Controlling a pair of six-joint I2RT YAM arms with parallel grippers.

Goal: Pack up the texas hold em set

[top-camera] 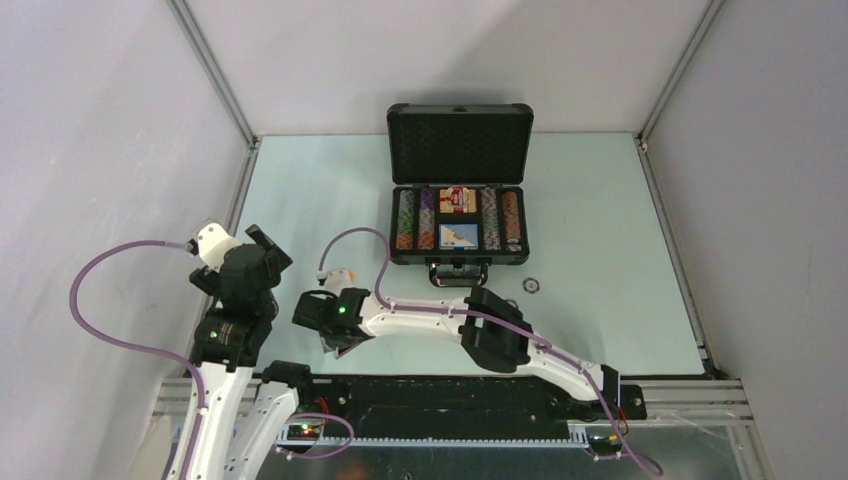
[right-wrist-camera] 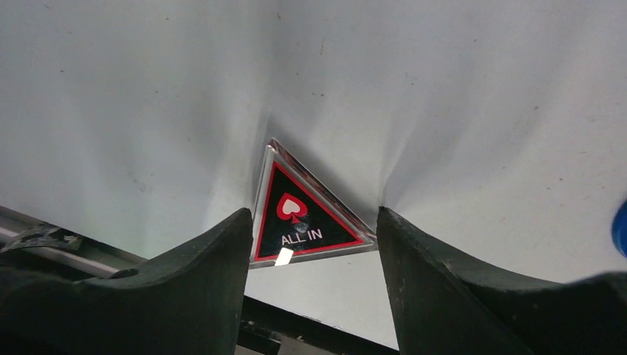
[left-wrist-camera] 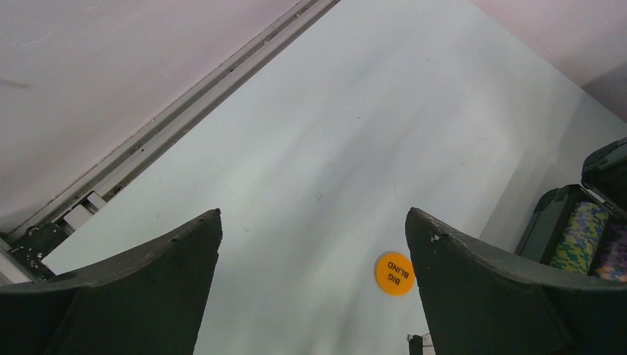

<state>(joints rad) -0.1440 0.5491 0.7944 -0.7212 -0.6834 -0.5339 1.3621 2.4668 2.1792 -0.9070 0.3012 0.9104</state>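
The dark briefcase [top-camera: 460, 140] lies open at the back of the table, with rows of striped poker chips [top-camera: 405, 220] and a red card box [top-camera: 457, 199] inside. Near the table's front edge a black and red triangular "ALL IN" marker [right-wrist-camera: 296, 196] lies flat, and my right gripper [right-wrist-camera: 314, 213] is closed on its two lower corners. My left gripper [left-wrist-camera: 314, 214] hangs open above bare table. An orange "BIG BLIND" button [left-wrist-camera: 394, 274] lies beside its right finger. A blue button [right-wrist-camera: 621, 225] shows at the right edge of the right wrist view. A pale round button [top-camera: 531, 285] lies in front of the case.
The left wall's metal rail [left-wrist-camera: 185, 111] runs close to the left gripper. The right arm [top-camera: 490, 330] stretches across the front of the table toward the left. The black base rail [top-camera: 440, 395] lies right in front of the marker.
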